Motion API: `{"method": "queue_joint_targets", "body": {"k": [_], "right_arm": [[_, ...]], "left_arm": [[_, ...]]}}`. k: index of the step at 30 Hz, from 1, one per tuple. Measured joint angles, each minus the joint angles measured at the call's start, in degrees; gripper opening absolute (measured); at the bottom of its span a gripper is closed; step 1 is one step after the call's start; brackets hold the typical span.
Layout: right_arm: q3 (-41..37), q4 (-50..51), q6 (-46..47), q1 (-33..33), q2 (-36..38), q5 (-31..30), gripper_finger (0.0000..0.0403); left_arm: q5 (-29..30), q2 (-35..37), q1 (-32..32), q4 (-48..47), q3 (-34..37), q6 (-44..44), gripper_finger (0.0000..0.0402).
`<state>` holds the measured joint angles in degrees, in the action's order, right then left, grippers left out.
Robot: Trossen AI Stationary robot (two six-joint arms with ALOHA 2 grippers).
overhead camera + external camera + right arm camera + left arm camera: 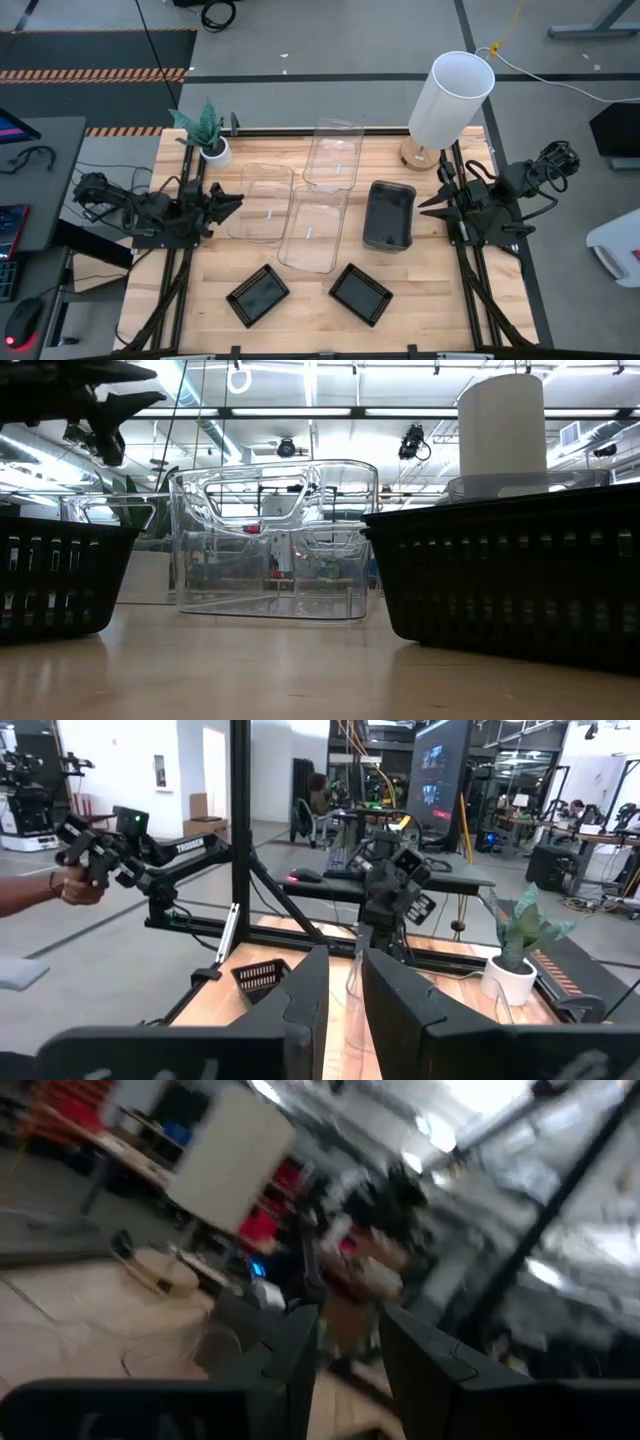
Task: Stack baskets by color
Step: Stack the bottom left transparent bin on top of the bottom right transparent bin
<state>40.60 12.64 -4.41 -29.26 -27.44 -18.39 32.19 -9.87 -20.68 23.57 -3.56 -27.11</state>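
Three clear baskets [312,228] lie mid-counter [450,290], a grey basket [389,215] just right of them, two black baskets [258,295] nearer. I judge them light, stiff and slippery; I would grip a rim. Left claw [232,203] and right claw [428,205] hover empty, fingers slightly parted.

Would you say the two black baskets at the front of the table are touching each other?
Apart. The high view shows the left black basket and the right black basket with bare table plainly visible between them.
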Motion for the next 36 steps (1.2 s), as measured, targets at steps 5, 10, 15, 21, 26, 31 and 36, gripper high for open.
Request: {"method": "queue_joint_targets", "body": {"k": [5, 10, 15, 21, 26, 31, 36], "right_arm": [[0.0, 0.0, 0.1, 0.0, 0.0, 0.0, 0.0071], [0.0, 0.3, 0.3, 0.0, 0.0, 0.0, 0.0071], [0.0, 1.2, 0.4, 0.0, 0.0, 0.0, 0.0071], [0.0, 1.6, 0.4, 0.0, 0.0, 0.0, 0.0071], [0.0, 1.7, 0.5, 0.0, 0.0, 0.0, 0.0071], [0.0, 1.7, 1.3, 0.0, 0.0, 0.0, 0.0071], [0.0, 1.8, 1.3, 0.0, -0.2, 0.0, 0.0071]], "left_arm": [[-0.3, -6.4, -0.2, -4.4, -6.4, 1.0, 0.0117], [1.3, -19.1, 0.0, -20.3, -17.4, -2.5, 0.0117], [-5.3, -32.4, -0.2, -34.3, -26.3, -3.9, 0.0117], [-11.2, -45.2, -0.2, -48.0, -36.1, -5.5, 0.0117], [-11.4, -54.8, -1.3, -58.6, -44.2, -2.3, 0.0117], [-11.5, -62.4, -3.2, -64.3, -48.4, -1.0, 0.0135], [-11.5, -66.0, -3.7, -65.4, -48.7, -1.1, 0.0196]]}}
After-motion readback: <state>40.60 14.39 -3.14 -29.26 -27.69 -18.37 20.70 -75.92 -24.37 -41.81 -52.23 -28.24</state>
